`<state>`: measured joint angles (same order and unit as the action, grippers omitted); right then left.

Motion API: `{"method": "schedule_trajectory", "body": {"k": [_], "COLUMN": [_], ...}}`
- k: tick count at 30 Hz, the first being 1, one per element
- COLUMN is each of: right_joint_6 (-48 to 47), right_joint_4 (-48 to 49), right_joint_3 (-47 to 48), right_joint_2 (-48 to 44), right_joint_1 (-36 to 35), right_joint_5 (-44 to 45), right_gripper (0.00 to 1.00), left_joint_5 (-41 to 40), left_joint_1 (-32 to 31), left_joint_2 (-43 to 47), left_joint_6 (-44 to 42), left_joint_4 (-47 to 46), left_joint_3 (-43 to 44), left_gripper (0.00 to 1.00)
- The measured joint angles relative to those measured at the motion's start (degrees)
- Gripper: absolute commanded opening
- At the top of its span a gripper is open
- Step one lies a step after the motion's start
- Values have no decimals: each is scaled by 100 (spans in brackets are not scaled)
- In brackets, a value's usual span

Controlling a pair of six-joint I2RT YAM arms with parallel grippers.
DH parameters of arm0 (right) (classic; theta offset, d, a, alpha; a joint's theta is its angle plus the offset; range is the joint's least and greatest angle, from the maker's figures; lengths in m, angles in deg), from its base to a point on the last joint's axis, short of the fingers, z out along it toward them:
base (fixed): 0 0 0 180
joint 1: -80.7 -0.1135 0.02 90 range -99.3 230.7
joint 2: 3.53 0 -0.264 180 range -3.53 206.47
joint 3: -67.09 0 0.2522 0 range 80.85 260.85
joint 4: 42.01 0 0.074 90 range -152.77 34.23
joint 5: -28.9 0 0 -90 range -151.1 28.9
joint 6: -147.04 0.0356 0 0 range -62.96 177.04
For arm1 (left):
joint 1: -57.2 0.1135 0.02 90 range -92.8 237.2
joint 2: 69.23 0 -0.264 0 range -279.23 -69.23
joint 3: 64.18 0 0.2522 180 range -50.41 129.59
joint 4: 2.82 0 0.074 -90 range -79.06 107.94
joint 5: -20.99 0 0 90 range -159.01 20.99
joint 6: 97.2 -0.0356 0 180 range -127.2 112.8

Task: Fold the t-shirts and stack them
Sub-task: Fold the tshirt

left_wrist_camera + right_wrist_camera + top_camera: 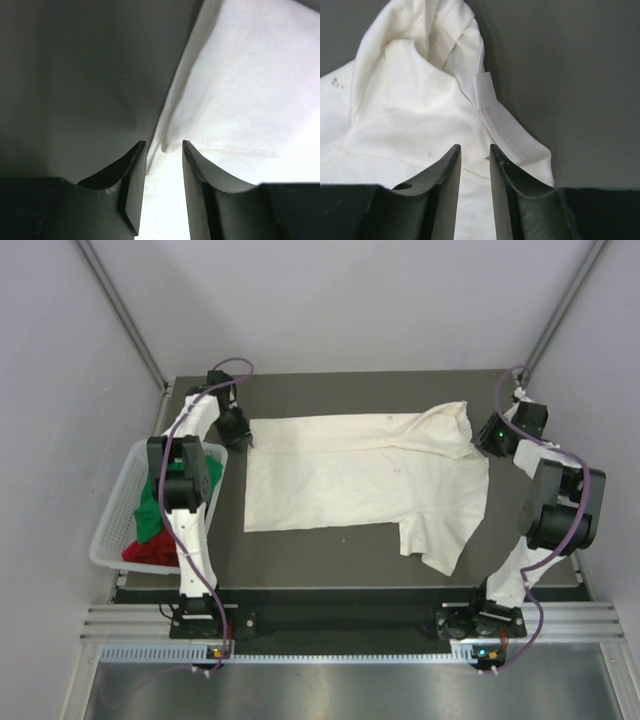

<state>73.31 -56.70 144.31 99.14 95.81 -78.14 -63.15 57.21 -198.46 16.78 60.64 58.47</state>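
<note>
Soft cream-white cloth t-shirt (360,480) is spread flat on the dark table (330,560), left gripper (164,145) half-parted at its far-left corner, right gripper (475,147) narrowly parted over its far-right end.

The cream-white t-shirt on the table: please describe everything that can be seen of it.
The cream-white t-shirt is soft, plain cloth, lightly creased. It lies spread sideways on the dark table, hem to the left, one short sleeve pointing to the near edge, the other bunched at the far right corner. The left gripper and right gripper stand at its far corners with jaws parted; contact cannot be told.
</note>
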Motion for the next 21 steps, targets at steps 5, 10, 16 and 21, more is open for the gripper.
{"method": "schedule_trajectory", "body": {"k": [5, 10, 16, 21], "right_joint_6": [66, -44, -166, -289], "right_joint_4": [-525, -750, -896, -938], "right_joint_3": [131, 372, 833, 1473], "right_joint_2": [-170, -214, 35, 811], "right_joint_1": [17, 15, 17, 17], "right_joint_5": [-11, -168, -162, -173], "right_gripper": [41, 50, 52, 52], "left_joint_5": [310, 739, 1156, 1110], "left_joint_1": [-20, -216, -590, -756], "left_joint_2": [79, 212, 114, -238], "left_joint_6": [42, 195, 380, 428], "left_joint_4": [-72, -505, -1012, -1119], "left_joint_3": [219, 273, 267, 267], "left_gripper": [44, 44, 43, 43]}}
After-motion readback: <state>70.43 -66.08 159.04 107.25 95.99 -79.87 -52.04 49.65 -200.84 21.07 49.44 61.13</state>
